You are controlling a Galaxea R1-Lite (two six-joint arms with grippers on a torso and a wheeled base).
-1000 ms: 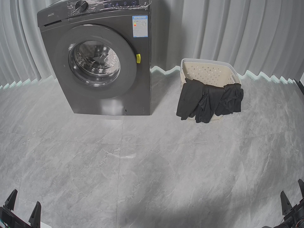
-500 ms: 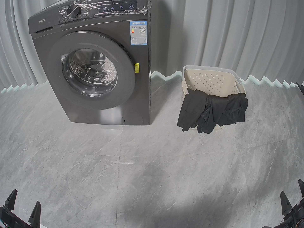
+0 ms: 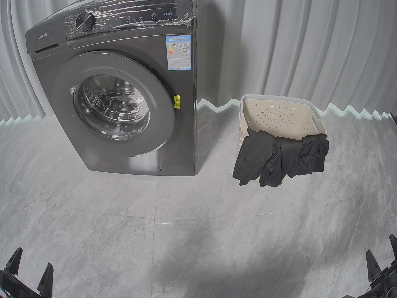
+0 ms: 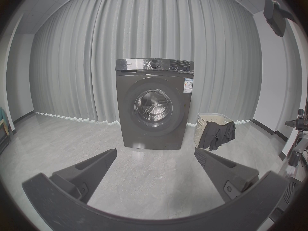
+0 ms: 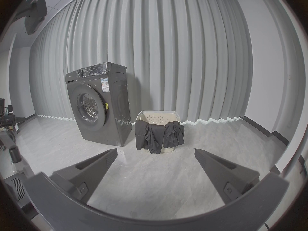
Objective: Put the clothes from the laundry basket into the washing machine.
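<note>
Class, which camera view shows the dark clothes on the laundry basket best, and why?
The head view: the dark clothes appear largest there, draped over the front rim of the laundry basket. The right wrist view shows them smaller, and the left wrist view smallest.

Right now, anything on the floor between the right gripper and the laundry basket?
Nothing. Bare floor from right gripper to laundry basket, seen in the head view.

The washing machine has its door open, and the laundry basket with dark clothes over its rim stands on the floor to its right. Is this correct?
Not quite. The washing machine door is shut, as the head view shows. The laundry basket with dark clothes over its rim does stand on the floor to its right.
</note>
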